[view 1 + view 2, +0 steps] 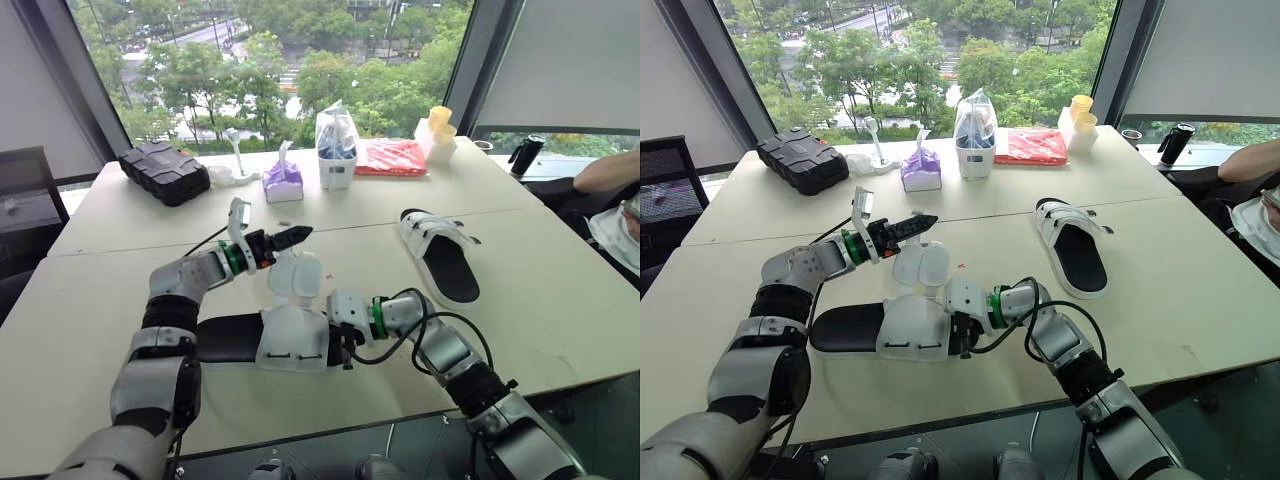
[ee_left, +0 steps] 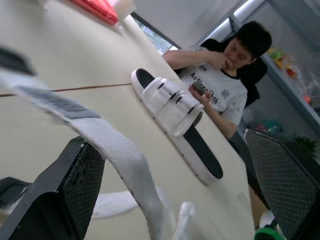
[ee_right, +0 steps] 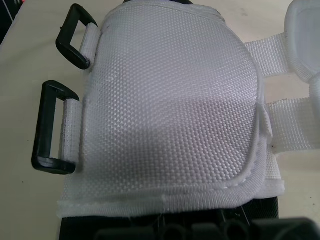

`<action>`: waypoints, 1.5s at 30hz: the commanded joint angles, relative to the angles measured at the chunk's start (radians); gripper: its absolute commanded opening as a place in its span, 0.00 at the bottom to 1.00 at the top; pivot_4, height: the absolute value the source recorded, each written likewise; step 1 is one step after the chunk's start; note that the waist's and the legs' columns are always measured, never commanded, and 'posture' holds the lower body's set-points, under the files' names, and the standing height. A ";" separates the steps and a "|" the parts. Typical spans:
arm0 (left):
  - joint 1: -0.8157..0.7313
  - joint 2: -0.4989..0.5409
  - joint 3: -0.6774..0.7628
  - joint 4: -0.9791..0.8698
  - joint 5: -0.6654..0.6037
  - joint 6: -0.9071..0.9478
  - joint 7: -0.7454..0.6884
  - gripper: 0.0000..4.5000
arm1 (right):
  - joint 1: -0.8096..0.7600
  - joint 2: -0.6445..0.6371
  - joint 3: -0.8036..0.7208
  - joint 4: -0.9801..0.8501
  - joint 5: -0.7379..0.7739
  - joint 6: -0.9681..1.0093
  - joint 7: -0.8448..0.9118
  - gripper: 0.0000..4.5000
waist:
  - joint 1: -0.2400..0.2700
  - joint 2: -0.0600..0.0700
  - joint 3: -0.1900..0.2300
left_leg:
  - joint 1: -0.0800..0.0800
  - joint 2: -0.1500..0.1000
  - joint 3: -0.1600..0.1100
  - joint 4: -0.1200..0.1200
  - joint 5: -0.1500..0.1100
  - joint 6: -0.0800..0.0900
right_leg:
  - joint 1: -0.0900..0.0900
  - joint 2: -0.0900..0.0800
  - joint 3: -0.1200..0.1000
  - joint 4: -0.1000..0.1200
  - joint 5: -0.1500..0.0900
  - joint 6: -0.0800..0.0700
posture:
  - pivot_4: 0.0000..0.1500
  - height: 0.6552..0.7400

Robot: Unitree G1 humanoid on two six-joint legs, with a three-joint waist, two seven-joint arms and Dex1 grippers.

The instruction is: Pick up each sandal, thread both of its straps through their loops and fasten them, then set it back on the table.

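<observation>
Your near sandal [image 1: 285, 340] lies flat on the pale table [image 1: 560, 300] right in front of you: matte black footbed, and a broad white upper of coarse woven nylon with a stitched, rounded edge. On one side of that upper are two black rectangular plastic loops [image 3: 52, 127], both empty, and on the other side two flat webbing straps [image 3: 295, 125] run outward. They end in smooth, rounded white tabs [image 1: 297, 275] that stand up off the sandal just below your left gripper [image 1: 295, 236]. That left arm is bent at the elbow, with the forearm reaching forward and inward and the gripper raised above the table. Its ribbed black fingers [image 2: 75, 195] are spread wide, and a strip of white webbing [image 2: 115, 150] with a grey hook patch lies across the inner face of one of them, not pinched. Your right arm comes in low from the right with a black cable looped at the wrist. The right gripper [image 1: 344, 348] is hard up against the sandal's right end, and you can't tell whether it is clamped or loose. The second sandal [image 1: 440, 255] sits well apart on your right, sole down, with both white straps closed over its black footbed. A person [image 2: 220, 85] sits beyond that end of the table.
</observation>
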 commanded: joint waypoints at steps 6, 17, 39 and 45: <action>-0.073 -0.005 0.071 0.094 -0.008 -0.064 0.007 0.81 | 0.011 -0.014 0.032 0.070 -0.057 0.017 -0.008 0.00 | 0.001 0.000 0.000 | 0.000 0.000 0.000 0.000 0.001 -0.001 | 0.000 0.000 0.000 0.000 0.000 0.000 | 1.00 1.00; -0.040 0.011 0.060 -0.055 -0.019 -0.097 -0.092 0.02 | 0.008 -0.014 0.033 0.078 -0.058 0.006 -0.007 0.00 | 0.001 0.000 0.000 | 0.000 0.000 0.000 0.000 0.001 -0.001 | 0.000 0.000 0.000 0.000 0.000 0.000 | 1.00 1.00; 0.616 0.219 -0.199 -0.801 0.130 -1.115 -0.726 0.02 | 0.018 -0.044 0.048 0.102 -0.064 -0.050 0.020 0.00 | 0.008 0.004 -0.002 | 0.000 0.000 0.001 -0.003 0.001 -0.002 | 0.000 -0.004 0.004 -0.005 -0.003 -0.005 | 1.00 1.00; 0.586 0.280 -0.361 -0.628 0.126 -1.659 -0.745 0.02 | 0.011 -0.038 0.051 0.120 -0.069 -0.063 0.017 0.00 | 0.010 0.004 -0.004 | 0.000 0.001 0.001 -0.003 0.001 -0.001 | 0.001 -0.005 0.004 -0.006 -0.005 -0.009 | 1.00 1.00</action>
